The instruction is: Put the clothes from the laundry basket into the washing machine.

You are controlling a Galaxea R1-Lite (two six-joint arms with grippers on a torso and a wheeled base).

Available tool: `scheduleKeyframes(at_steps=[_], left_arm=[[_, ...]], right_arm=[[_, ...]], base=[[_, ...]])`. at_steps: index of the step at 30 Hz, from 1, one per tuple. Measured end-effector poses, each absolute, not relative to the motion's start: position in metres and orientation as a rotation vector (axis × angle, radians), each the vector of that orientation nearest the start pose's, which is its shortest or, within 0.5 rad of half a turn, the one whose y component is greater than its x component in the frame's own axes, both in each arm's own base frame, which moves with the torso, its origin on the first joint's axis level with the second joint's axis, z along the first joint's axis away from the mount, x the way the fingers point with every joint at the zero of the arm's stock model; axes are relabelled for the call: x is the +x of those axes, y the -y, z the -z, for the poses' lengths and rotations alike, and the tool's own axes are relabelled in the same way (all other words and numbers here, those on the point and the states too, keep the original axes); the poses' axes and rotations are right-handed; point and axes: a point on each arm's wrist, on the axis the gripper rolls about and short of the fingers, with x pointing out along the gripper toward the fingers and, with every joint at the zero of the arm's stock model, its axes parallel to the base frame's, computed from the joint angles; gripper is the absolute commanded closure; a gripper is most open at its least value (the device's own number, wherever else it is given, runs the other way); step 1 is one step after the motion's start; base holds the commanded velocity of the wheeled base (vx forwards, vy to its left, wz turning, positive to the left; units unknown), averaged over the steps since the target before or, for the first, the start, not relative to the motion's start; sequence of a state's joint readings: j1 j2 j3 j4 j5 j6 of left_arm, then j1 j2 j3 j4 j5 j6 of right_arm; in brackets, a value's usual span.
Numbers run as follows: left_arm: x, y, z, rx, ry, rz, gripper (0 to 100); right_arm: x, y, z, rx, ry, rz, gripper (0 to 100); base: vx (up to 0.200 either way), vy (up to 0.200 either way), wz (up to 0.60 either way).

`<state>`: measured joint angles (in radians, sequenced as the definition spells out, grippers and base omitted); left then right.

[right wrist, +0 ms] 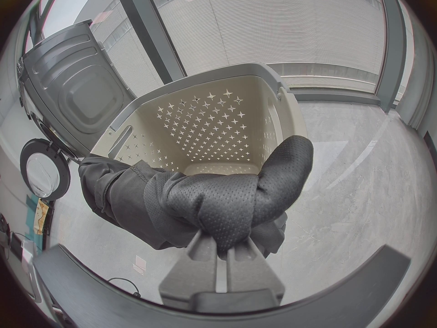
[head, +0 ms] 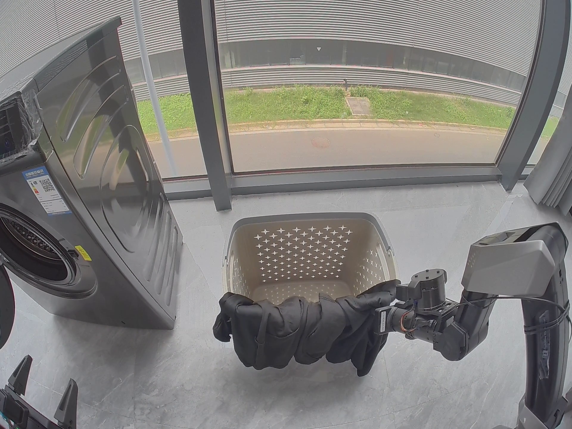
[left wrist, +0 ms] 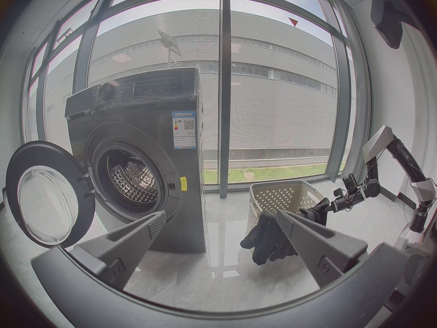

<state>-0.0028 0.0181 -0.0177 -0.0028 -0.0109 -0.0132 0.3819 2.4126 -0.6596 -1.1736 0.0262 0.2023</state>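
A black garment [head: 298, 329] hangs stretched across the near rim of the beige laundry basket [head: 310, 251], and my right gripper [head: 384, 320] is shut on its right end. The wrist view shows the cloth [right wrist: 205, 201] bunched over my right gripper [right wrist: 223, 251]. The basket [right wrist: 214, 119] looks bare inside. To the left stands the grey washing machine [head: 89, 180], its round drum opening [left wrist: 129, 181] showing and its door [left wrist: 45, 197] swung wide. My left gripper [head: 42, 388] is low at the near left, open and holding nothing; its fingers [left wrist: 132, 238] frame the machine.
A large window [head: 357, 67] and its grey pillar [head: 205, 90] stand behind the basket. Pale tiled floor [head: 298, 394] lies open in front of the basket and between it and the machine. A curtain [head: 554, 168] hangs at far right.
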Motion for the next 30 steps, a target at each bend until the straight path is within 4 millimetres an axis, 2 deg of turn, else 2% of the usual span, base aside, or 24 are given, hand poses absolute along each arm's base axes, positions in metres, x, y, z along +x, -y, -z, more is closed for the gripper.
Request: scheduleKeyframes(at_steps=[6,12,19,25,30], left_arm=[[-0.023,0.0,-0.081,-0.015,0.002,0.014,0],[-0.023,0.0,-0.081,-0.015,0.002,0.013,0],[-0.023,0.0,-0.081,-0.017,0.002,0.012,0],[-0.023,0.0,-0.081,-0.022,0.002,0.011,0],[-0.023,0.0,-0.081,-0.016,0.002,0.012,0]], right_arm=[[0.319,-0.133,0.037,0.089,-0.608,-0.349,100],[0.303,-0.139,0.016,0.092,-0.569,-0.391,100],[0.278,-0.146,-0.029,0.117,-0.466,-0.462,100],[0.259,-0.149,-0.08,0.178,-0.269,-0.527,100],[0.244,-0.148,-0.114,0.219,-0.122,-0.573,100]], base=[[0.0,0.0,0.0],[0.0,0.0,0.0],[0.0,0.0,0.0],[0.0,0.0,0.0],[0.0,0.0,0.0]])
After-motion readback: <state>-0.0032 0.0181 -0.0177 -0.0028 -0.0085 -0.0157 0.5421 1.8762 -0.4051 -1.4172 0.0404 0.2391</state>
